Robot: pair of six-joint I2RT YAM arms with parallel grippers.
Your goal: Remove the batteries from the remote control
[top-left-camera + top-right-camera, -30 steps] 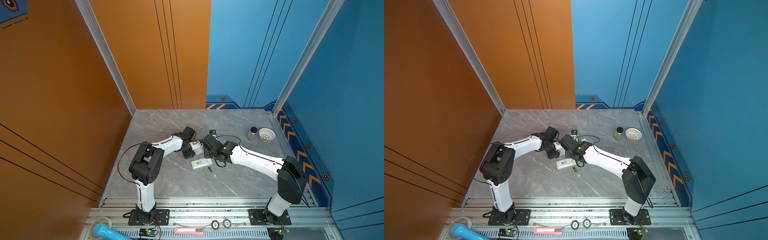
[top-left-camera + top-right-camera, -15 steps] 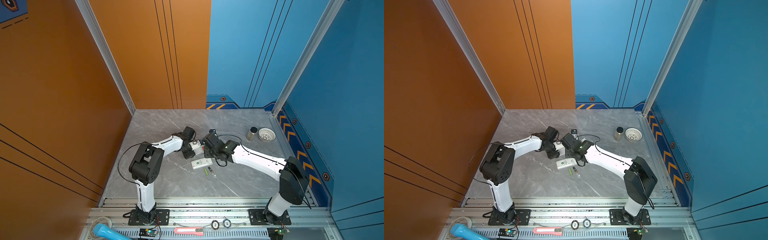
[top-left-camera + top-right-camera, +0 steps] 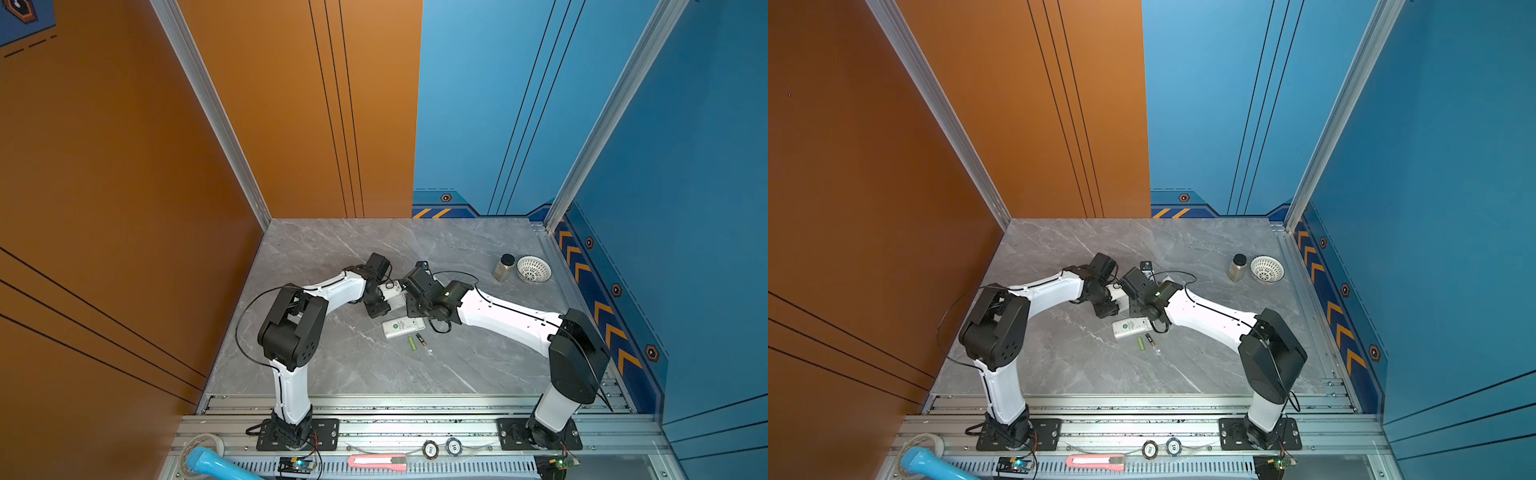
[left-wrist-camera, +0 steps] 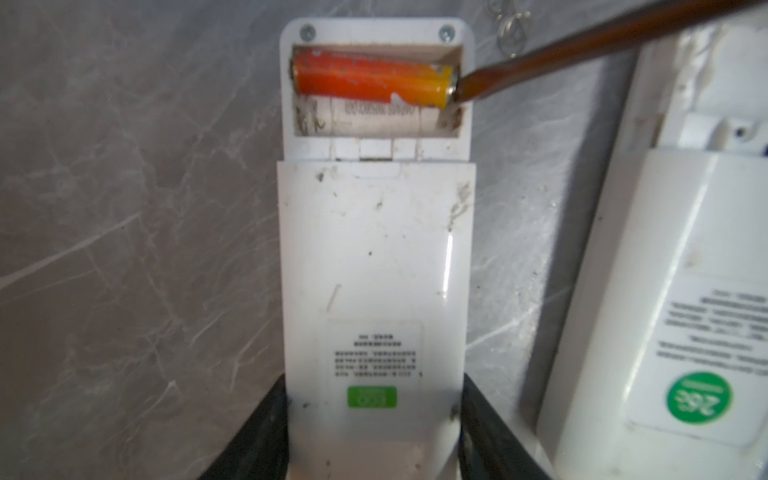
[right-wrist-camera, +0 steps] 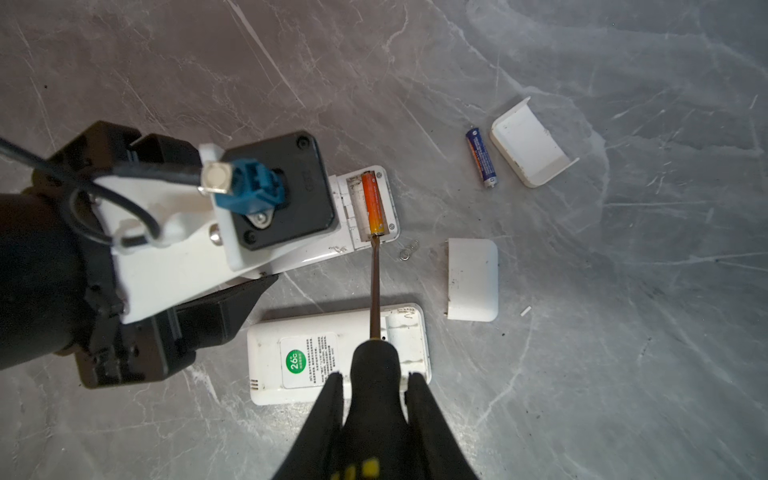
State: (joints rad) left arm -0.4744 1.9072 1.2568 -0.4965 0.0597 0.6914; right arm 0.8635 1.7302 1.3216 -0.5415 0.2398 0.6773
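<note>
Red-orange battery (image 4: 370, 81) sits in the open compartment (image 4: 376, 121) of the remote control (image 4: 374, 257).

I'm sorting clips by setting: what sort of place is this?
Probably a robot test booth: two robot arms bolted to a metal rail, a marble-look tabletop, and orange panels and blue panels walling it in.

Top views high overhead; wrist views close, sharing remote (image 4: 374, 270).
</note>
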